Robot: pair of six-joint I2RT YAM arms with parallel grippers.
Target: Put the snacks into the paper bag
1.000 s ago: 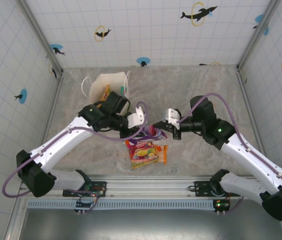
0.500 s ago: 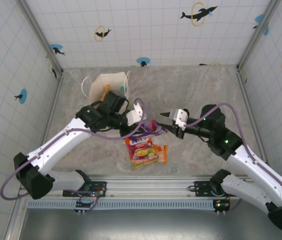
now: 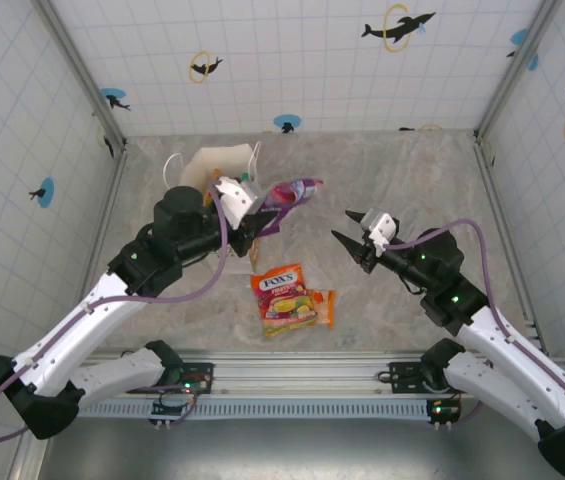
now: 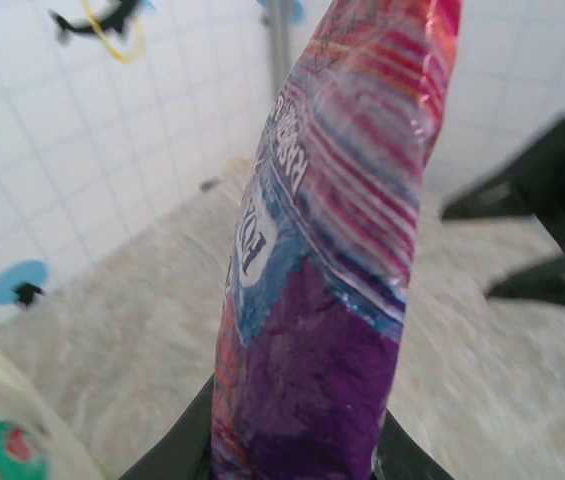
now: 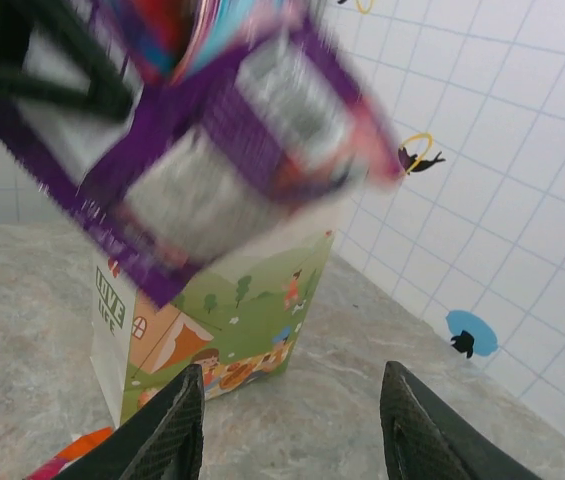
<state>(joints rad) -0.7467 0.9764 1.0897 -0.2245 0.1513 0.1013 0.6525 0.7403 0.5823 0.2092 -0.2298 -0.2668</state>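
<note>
The left hand (image 3: 263, 210) is clamped on one end of a purple packet (image 3: 290, 192) and holds it above the worktop (image 3: 412, 170), just right of the paper bag (image 3: 205, 166), which stands toward the far left corner. The packet's long axis runs straight out from the fingers, its free end pointing right and toward the far edge. The right hand (image 3: 344, 226) hangs apart, jaws spread and empty. A red FOX'S packet (image 3: 282, 293) and an orange packet (image 3: 325, 308) lie flat by the near edge.

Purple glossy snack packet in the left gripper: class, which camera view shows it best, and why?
Top external: the whole glossy purple packet shows, pinched in the left gripper near the cream-white paper bag. Left wrist gives a close, cropped look at its striped print; right wrist shows it blurred.
</note>
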